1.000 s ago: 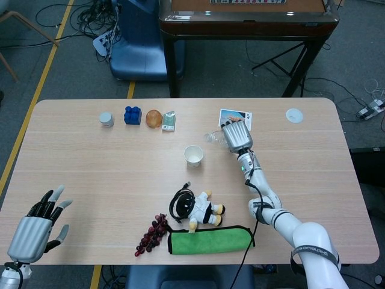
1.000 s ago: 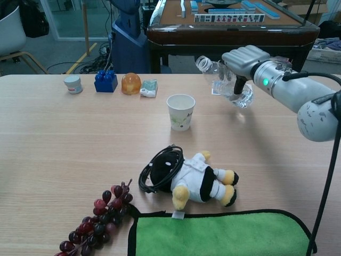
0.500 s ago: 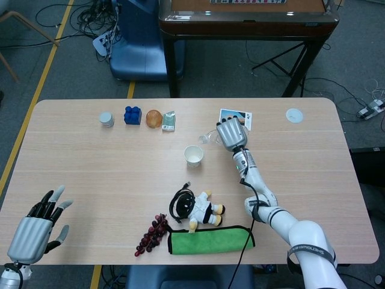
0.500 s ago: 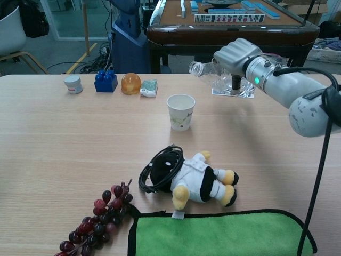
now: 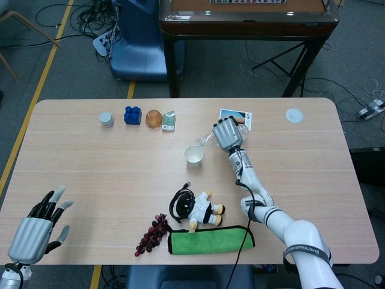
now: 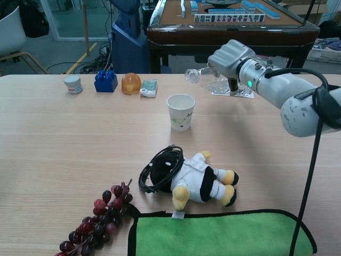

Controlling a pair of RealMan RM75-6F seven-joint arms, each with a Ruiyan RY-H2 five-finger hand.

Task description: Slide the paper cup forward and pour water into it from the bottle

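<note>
Fingers of the right hand (image 6: 230,56) wrap the bottle (image 6: 205,78), tipped neck-first toward the cup (image 6: 180,111) for pouring; the left hand (image 5: 37,226) hangs open, idle.

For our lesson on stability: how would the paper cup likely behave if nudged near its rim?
The paper cup looks empty and thin-walled, so probably light. It stands upright on a base narrower than its rim; a high nudge might tip it, and once on its side it could roll in a curve.
</note>
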